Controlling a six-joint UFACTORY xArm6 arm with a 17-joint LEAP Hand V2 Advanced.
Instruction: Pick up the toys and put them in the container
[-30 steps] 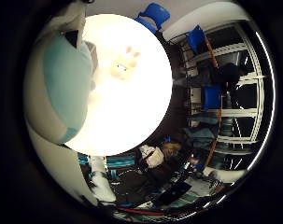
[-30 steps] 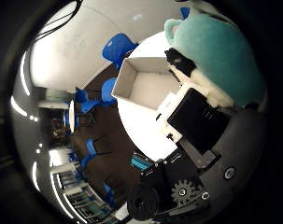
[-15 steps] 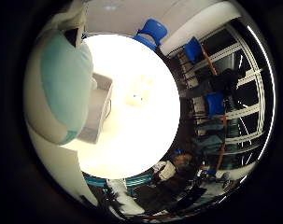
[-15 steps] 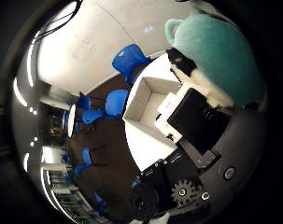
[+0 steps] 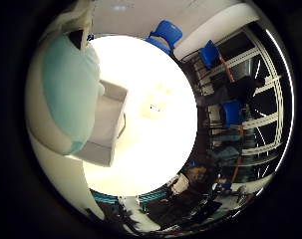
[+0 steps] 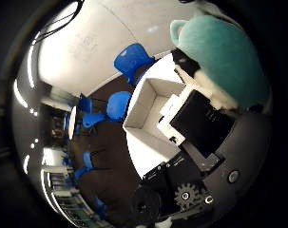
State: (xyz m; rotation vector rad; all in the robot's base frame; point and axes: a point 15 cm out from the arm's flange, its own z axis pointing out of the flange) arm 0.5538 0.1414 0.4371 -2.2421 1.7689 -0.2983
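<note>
Container [image 6: 148, 111] now nearer under palm vs 1 s ago, hand [image 6: 200, 123] fingers curled round teal plush toy [image 6: 219, 52], above round white table [image 5: 165, 149].

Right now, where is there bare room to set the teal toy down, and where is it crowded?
The white container looks empty inside, open top clear. The round table is bare beyond the container's far wall, apart from a pale toy lying there. It is crowded only at the palm, where the teal toy sits against the hand.
</note>
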